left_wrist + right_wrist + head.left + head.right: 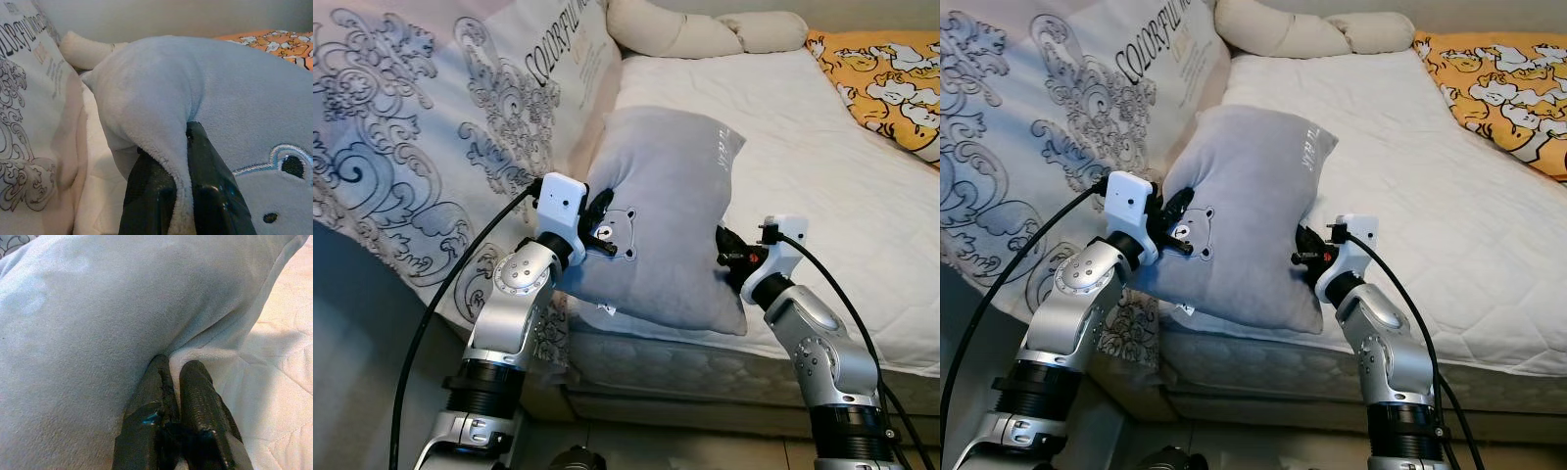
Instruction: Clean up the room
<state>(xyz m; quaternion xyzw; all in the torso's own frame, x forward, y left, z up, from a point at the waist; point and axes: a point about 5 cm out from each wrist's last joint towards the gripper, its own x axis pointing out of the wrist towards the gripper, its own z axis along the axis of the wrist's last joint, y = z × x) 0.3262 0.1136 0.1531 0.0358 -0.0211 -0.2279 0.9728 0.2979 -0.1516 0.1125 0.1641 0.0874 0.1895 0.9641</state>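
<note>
Held mid-frame over the mattress (822, 147) edge, the grey bear pillow (666, 215) could slip, since left gripper (603, 223) and right gripper (728, 253) each pinch only a thin plush fold.

The tips of the left claw (182, 161) are pinching a fold of the gray pillow (666, 215), and one is in plain view. The right claw (175, 374) pushes into the pillow's edge, and its tips are in view. The small letters on the pillow are too tiny to read. The yellow blanket (886, 78) is cut off by the picture's edge. A dark round thing (576, 458) on the floor is cut off; maybe part of the robot.
</note>
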